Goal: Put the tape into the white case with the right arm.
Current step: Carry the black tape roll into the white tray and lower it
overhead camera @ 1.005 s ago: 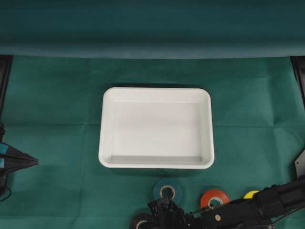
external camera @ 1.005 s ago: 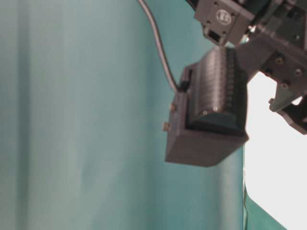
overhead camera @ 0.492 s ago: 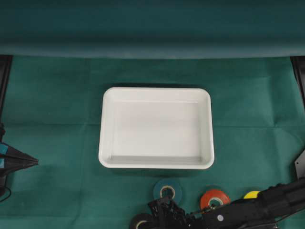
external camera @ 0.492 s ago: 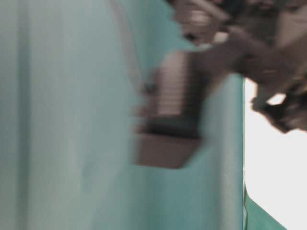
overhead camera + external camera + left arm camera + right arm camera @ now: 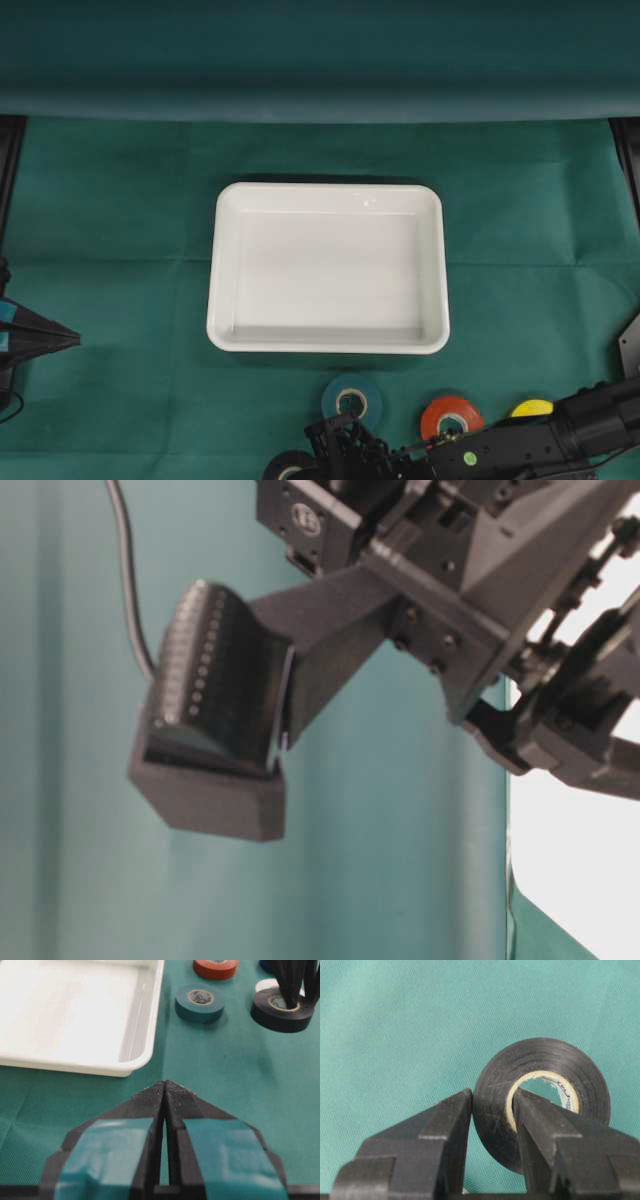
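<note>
Left of the white case (image 5: 328,268) the left gripper (image 5: 165,1091) rests with jaws together, out of the way, while in front of the case the right gripper (image 5: 491,1105) pinches the black tape (image 5: 541,1102) through its wall, already lifting it.

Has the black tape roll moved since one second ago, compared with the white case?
Yes. In the overhead view the black tape roll, pinched by the right gripper, has shifted slightly left along the bottom edge, while the white case stays put.

Even, bright overhead lighting, soft shadows.
The glossy white rectangular case (image 5: 328,268) glares at its 12 o'clock rim; table-level view is blurred.
</note>
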### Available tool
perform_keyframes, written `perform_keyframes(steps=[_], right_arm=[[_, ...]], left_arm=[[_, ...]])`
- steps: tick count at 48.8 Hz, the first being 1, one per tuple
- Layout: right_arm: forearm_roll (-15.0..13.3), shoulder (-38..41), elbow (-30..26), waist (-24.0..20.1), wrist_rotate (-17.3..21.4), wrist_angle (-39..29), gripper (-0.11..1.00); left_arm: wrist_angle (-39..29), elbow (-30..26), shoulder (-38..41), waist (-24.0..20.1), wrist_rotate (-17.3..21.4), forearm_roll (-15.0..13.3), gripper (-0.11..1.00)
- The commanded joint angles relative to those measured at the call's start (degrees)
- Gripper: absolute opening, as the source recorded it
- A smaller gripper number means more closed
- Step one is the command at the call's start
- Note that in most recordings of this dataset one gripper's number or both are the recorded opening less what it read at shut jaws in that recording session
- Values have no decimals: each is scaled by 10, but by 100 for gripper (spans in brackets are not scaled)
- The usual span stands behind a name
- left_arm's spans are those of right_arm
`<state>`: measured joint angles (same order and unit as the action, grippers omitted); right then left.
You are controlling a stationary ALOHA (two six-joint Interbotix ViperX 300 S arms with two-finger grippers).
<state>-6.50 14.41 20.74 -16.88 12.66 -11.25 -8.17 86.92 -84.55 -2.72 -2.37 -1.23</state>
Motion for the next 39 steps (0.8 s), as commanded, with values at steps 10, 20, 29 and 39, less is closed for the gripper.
perform_keyframes(steps=[10,20,29,39], right_arm=[[-54,-22,-30,62,-3,-1,0],[-108,-22,-55,135,-3,-2,0],[-116,-21,-65,207,-4,5,0],[-119,-18,-67,267,-7,31,0]], left_arm=[[7,-8,6,-1,0,-1,0],[7,-8,6,-1,0,-1,0],[7,-8,5,-1,0,-1,0],[7,-8,5,-1,0,-1,0]])
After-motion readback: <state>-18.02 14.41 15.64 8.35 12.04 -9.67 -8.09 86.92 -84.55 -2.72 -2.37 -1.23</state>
